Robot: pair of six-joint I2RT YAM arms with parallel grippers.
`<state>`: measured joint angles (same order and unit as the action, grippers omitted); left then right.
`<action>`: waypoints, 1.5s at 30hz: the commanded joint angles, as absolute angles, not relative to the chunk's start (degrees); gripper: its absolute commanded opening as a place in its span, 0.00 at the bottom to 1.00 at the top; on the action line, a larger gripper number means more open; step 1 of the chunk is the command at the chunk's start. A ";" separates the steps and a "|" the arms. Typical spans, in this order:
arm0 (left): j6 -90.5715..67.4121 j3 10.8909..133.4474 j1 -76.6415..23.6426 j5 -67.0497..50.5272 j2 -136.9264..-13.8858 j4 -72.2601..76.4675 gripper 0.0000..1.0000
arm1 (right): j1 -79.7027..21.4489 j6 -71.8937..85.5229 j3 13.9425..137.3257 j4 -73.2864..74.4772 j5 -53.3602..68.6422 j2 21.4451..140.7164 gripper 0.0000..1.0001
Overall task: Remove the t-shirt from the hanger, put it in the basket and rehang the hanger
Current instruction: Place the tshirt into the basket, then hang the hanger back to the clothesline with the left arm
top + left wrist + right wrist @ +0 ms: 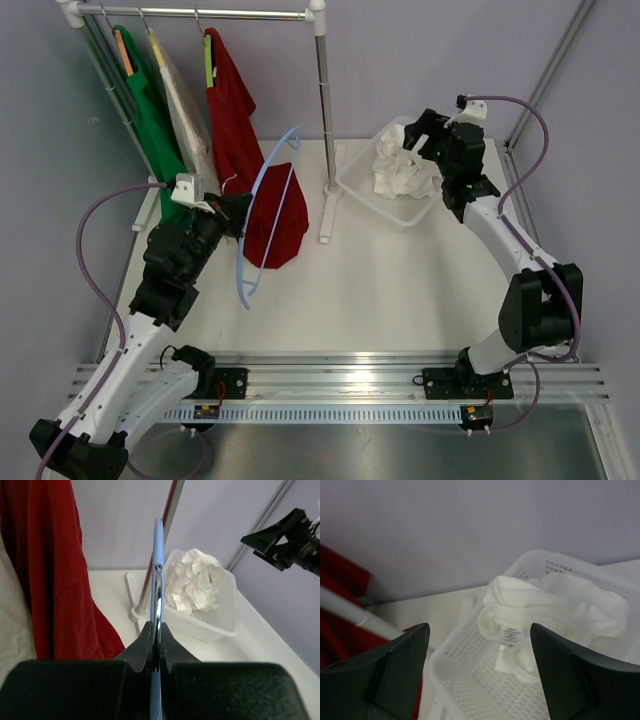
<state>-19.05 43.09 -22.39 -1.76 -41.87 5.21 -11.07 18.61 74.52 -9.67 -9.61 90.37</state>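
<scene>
The white t-shirt (400, 172) lies crumpled in the white basket (362, 190), off any hanger; its collar label shows in the right wrist view (545, 607). My right gripper (412, 135) hovers just above it, open, with nothing between its fingers (479, 630). The bare blue hanger (262, 165) is held up at the left. My left gripper (238, 212) is shut on the hanger's metal and blue stem (158, 550), seen edge-on between the jaws (157, 630). From the left wrist the t-shirt (194, 582) and basket (210, 630) lie beyond the hanger.
A clothes rack (323, 120) stands at the back left, its base (325, 215) beside the basket. On it hang a red shirt (235, 110), a beige garment (185, 110) and a green one (150, 110). The red shirt hangs right behind the held hanger.
</scene>
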 commanded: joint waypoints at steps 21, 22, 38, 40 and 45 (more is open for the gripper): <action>-18.54 89.27 -22.94 11.15 -73.44 -16.43 0.00 | -11.51 18.81 67.33 -21.35 16.26 82.36 0.92; -18.89 92.69 -22.94 11.60 -75.83 -18.44 0.00 | -11.43 18.81 66.89 -21.71 15.56 82.01 0.92; -14.51 102.92 -23.64 14.95 -94.57 3.51 0.00 | -11.43 17.84 61.79 -24.87 9.85 76.99 0.92; -13.01 102.22 -23.64 13.46 -94.40 5.44 0.00 | -11.43 17.40 61.26 -24.70 9.32 76.29 0.92; -11.95 102.65 -23.64 9.58 -93.08 4.84 0.00 | -11.34 17.23 60.91 -24.35 8.88 75.15 0.92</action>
<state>-13.67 101.32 -23.53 12.14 -96.47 -2.35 -11.25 18.57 61.04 -22.81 10.72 77.52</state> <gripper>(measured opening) 0.026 0.917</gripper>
